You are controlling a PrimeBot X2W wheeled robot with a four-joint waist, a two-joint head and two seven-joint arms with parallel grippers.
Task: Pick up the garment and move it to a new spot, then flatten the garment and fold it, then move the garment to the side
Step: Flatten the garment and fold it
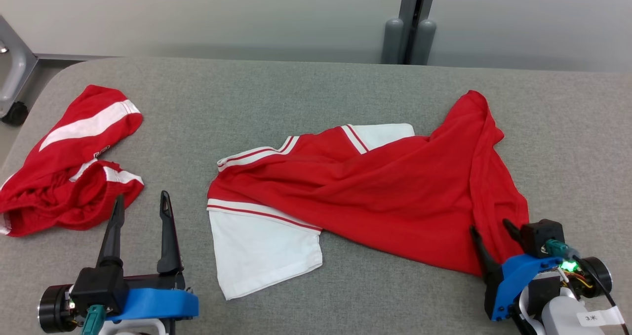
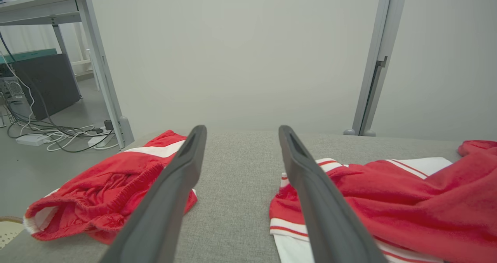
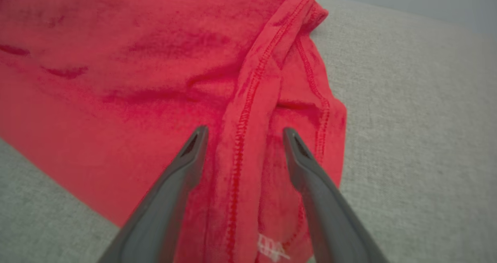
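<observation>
Red garment [image 1: 385, 187], a jersey with white striped sleeves, lying crumpled and twisted near the middle of the grey cloth-covered table [image 1: 316, 83]; its body is bunched toward the robot's right and one white sleeve [image 1: 261, 251] is spread flat toward the near edge; a pair of red shorts [image 1: 69, 172] lies well apart at the robot's left. Right gripper [image 1: 490, 225], jaws spread wide and holding nothing, poised at the near right corner of the garment; in the right wrist view its fingers straddle a doubled, stitched hem [image 3: 248, 111], unpinched, and whether the tips touch the cloth cannot be told. Left gripper [image 1: 141, 196], likewise spread and empty, hovers over bare table between the shorts and the garment, touching neither. Handling, offered as a judgement: the fabric appears thin, soft and light, with no stiffness of its own; it will probably sag and drag on the textured table rather than slide as a sheet; a single-layer pinch may slip; the firmer holds are likely the folded hem at the right corner and the striped cuff or shoulder seam at the left, one for each gripper, so that the cloth can be lifted and drawn taut.
</observation>
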